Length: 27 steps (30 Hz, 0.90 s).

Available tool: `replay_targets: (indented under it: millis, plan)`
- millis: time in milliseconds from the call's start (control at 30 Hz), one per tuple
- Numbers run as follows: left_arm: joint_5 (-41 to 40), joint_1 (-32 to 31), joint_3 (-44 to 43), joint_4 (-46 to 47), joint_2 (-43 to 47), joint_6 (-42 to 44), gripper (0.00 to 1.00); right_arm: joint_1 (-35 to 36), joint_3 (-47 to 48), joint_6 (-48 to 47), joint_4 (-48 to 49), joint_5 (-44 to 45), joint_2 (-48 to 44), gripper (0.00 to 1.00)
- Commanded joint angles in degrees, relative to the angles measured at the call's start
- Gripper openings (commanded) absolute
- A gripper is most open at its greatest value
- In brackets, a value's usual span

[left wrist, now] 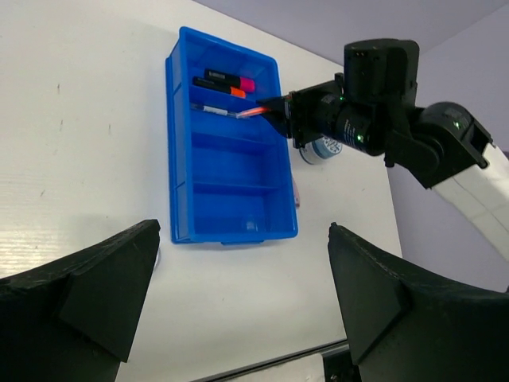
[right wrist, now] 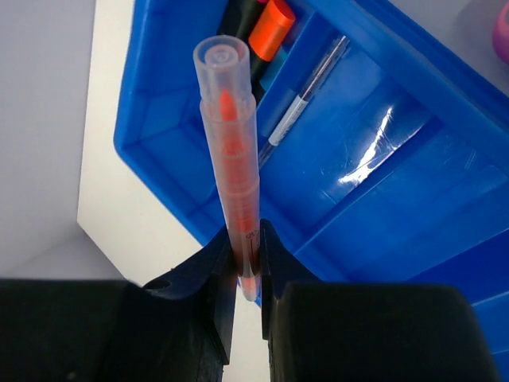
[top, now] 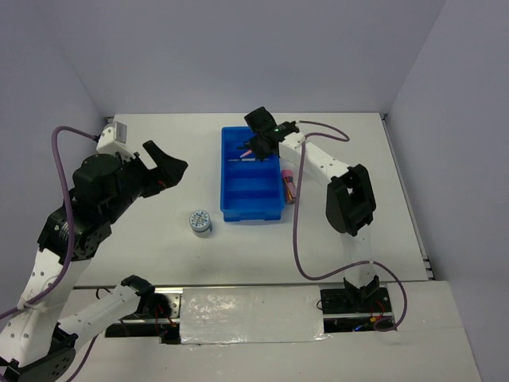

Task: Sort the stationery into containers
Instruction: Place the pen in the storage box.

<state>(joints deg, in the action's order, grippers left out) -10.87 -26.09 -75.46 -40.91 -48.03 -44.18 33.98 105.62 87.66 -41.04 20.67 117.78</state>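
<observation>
Right gripper [right wrist: 246,239] is clamped on orange pen [right wrist: 237,167], held above blue tray [top: 250,195], over its far compartments and grey pen [right wrist: 306,95]. Left gripper [top: 167,169] is spread wide, left of tray. Small round jar is seen off tray's near-left corner.
</observation>
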Motion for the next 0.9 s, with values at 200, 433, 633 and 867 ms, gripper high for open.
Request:
replay_targets:
  millis: [200, 433, 633, 867]
  plan:
    - [0.77, -0.02, -3.38, -4.79, -0.13, 2.26, 0.99, 0.21, 4.24, 7.09, -1.33, 0.69, 3.07, 0.00]
    - [-0.81, 0.07, -5.04, -5.94, -0.48, 3.58, 1.00, 0.04, -0.06, 7.79, 2.98, -1.06, 2.19, 0.00]
    - [-0.29, -0.02, -4.70, -6.21, -0.49, 3.14, 0.99, -0.14, -0.94, 7.62, 4.47, -1.86, 2.02, 0.00]
    - [-0.99, -0.02, -4.96, -6.91, -0.57, 3.05, 0.99, -0.31, -1.65, 7.44, 5.44, -1.77, 1.58, 0.00]
